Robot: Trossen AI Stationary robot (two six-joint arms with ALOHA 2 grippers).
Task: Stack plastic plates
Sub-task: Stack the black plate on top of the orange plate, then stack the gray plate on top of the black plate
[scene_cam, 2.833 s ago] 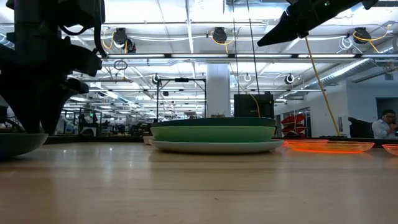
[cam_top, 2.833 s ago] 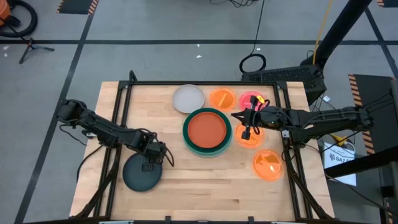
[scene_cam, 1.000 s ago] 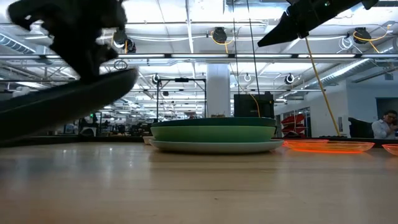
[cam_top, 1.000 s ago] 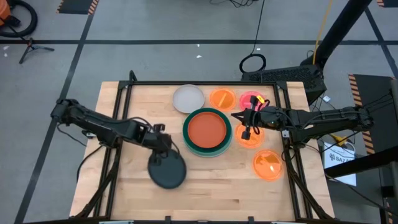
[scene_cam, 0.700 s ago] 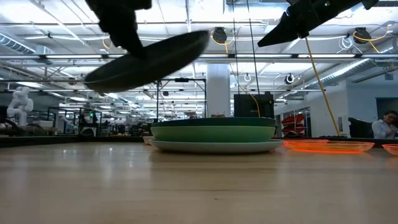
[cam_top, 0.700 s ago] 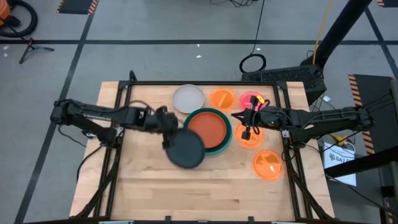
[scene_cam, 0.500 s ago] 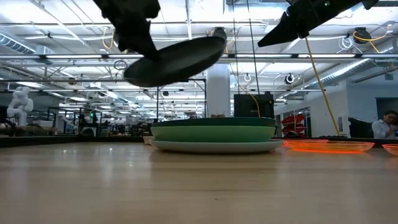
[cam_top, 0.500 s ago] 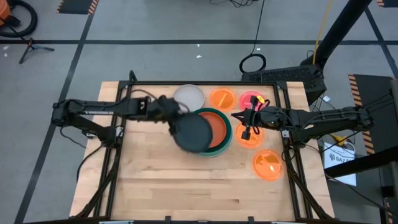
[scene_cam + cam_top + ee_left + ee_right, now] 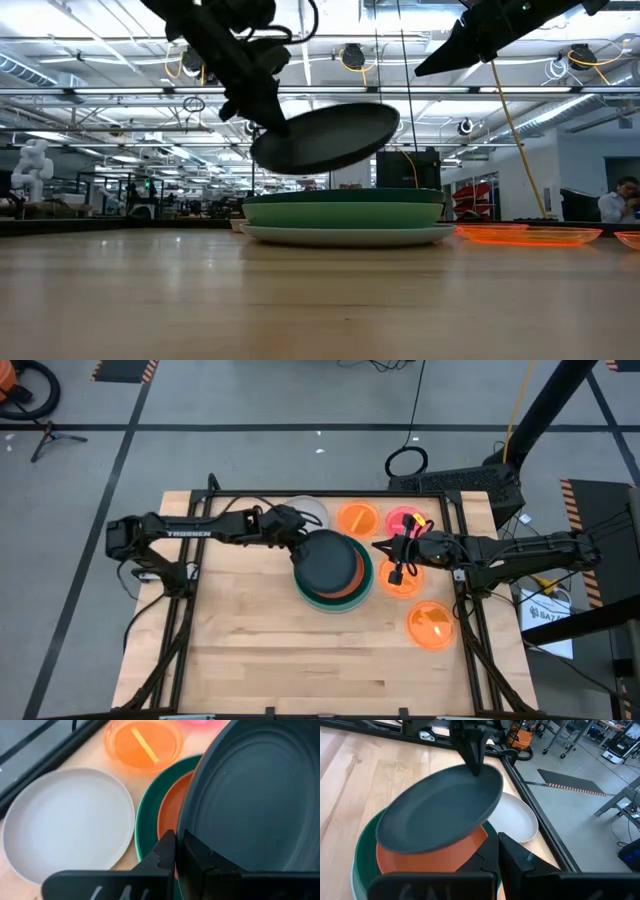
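The left gripper grasped the dark grey plate, tilted above the stack at centre; the right gripper hovered clenched.

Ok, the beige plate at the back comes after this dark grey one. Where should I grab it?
Take the beige plate by its raised rim, pinched between the fingers as the left gripper now holds the dark grey plate. It lies flat, so only the edge gives purchase. Probably come from the left, where the table is bare; the stack and an orange divided plate crowd the other sides.
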